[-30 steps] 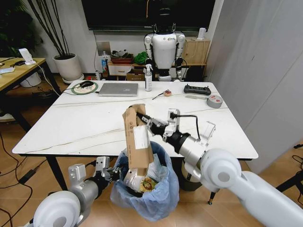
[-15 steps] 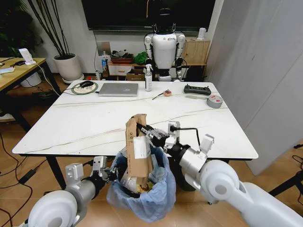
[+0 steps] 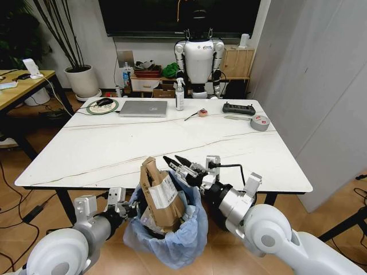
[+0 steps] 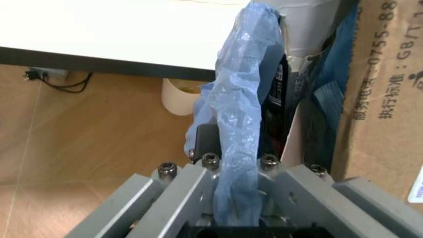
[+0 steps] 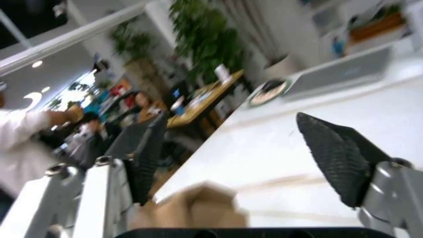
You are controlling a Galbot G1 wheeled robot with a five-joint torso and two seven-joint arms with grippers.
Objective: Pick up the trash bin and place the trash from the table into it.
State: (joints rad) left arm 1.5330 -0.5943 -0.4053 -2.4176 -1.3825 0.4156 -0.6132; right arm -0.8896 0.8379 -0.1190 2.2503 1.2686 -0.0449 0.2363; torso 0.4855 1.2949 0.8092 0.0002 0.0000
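Left end effector [image 3: 117,207] pinching thin, slippery bag rim of trash bin [image 3: 172,246]; right end effector [image 3: 179,165] spread, just right of the top of light, stiff cardboard box [image 3: 159,195].

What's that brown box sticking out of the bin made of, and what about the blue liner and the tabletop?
The brown box looks like matte corrugated cardboard: creased, torn, with printed labels. The blue liner seems to be thin translucent plastic film, crinkled and glossy. The table has a smooth white top with faint veins, marble or an imitation; I cannot tell which.
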